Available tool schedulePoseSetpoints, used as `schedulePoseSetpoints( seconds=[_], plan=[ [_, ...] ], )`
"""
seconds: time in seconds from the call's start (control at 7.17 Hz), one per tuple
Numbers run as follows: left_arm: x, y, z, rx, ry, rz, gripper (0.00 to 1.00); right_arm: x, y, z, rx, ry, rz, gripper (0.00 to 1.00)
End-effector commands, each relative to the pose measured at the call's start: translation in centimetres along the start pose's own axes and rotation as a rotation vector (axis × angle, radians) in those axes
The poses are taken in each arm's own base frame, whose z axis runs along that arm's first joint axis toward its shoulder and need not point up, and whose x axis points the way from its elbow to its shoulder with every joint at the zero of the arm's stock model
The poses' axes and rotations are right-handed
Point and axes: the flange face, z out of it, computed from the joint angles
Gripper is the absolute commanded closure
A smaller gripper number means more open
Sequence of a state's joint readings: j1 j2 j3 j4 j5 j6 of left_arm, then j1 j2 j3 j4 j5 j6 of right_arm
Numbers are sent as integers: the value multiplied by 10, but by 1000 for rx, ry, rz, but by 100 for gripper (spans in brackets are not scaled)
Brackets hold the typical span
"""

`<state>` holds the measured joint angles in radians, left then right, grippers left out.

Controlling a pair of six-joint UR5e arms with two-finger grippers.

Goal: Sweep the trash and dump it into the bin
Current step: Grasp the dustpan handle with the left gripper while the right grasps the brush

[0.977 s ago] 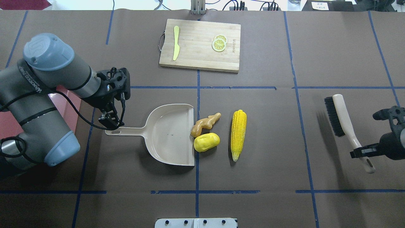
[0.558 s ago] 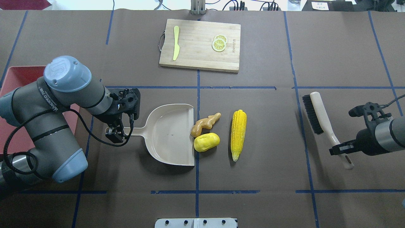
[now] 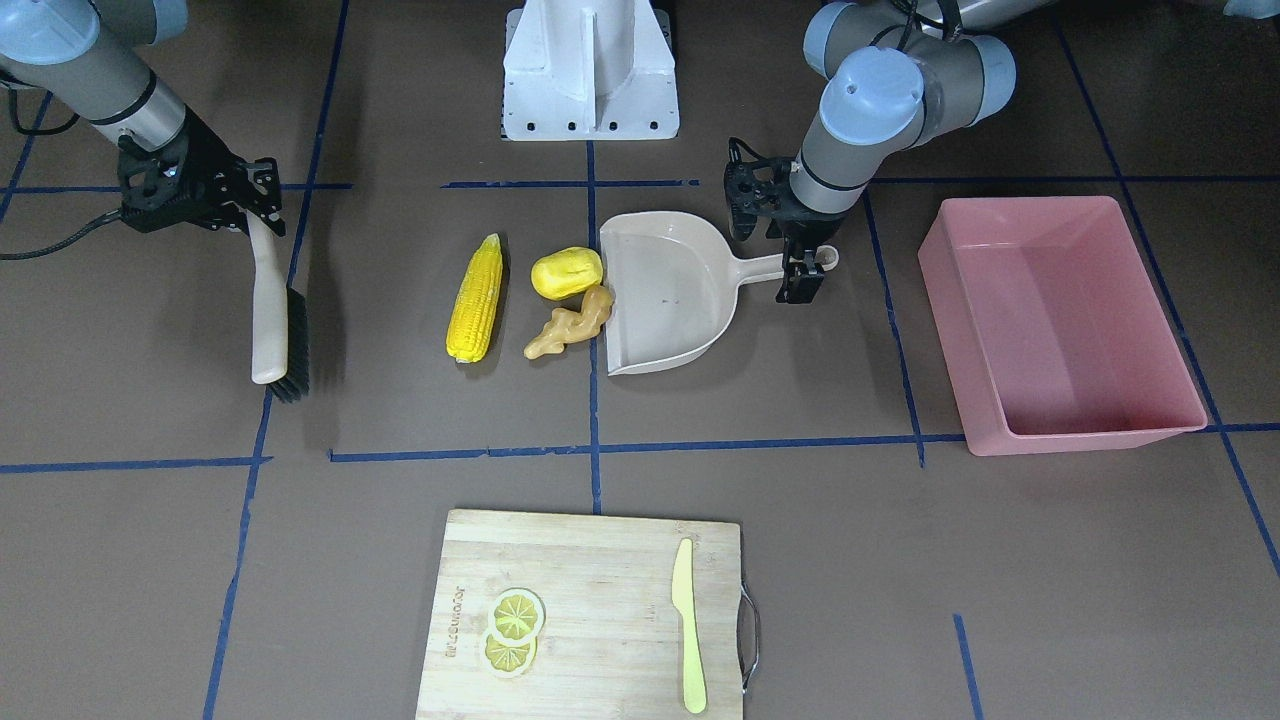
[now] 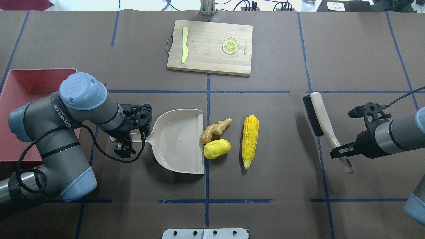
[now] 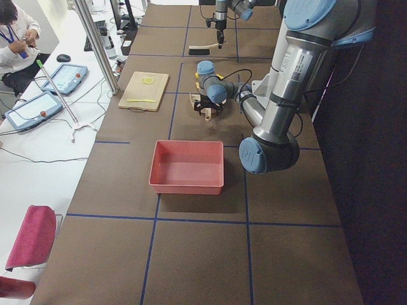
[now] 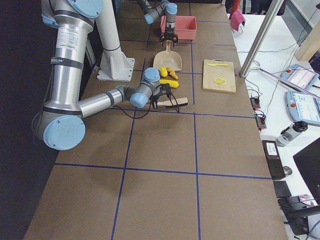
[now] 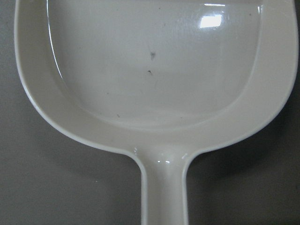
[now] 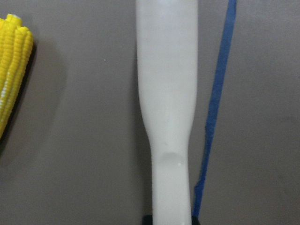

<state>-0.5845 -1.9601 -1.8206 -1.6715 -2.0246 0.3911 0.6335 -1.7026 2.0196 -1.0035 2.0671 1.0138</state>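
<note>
The corn cob (image 4: 250,141), the yellow potato piece (image 4: 216,148) and the ginger root (image 4: 215,130) lie on the table at the open mouth of the beige dustpan (image 4: 177,141). My left gripper (image 4: 127,142) is open astride the dustpan handle (image 7: 164,192), near the pan. My right gripper (image 4: 340,151) is shut on the handle of a brush (image 4: 318,114) and holds it above the table, right of the corn. The pink bin (image 3: 1090,437) stands empty beyond the dustpan handle; in the overhead view the bin (image 4: 30,83) is partly behind my left arm.
A wooden cutting board (image 4: 210,47) with a yellow-green knife (image 4: 184,44) and lemon slices (image 4: 230,45) lies at the far middle. The robot base (image 3: 590,70) stands at the near middle edge.
My left gripper has come down over the dustpan handle, and the arm has uncovered the bin. My right gripper has carried the brush left toward the corn.
</note>
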Motion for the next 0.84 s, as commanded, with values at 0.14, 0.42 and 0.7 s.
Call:
schedulePoseSetpoints(
  seconds=[0.14,0.42,0.7],
  plan=[
    [-1,1,8,-14,4,-3,15,-34,14,14,8,-11,35,99],
    [-1,0,7,-12,2,-2,45,-41,20,16,-7,-20,57,99],
    [-9,-1,1,-47,-119,13,72,-51,24,21,-6,-25,53,99]
  ],
)
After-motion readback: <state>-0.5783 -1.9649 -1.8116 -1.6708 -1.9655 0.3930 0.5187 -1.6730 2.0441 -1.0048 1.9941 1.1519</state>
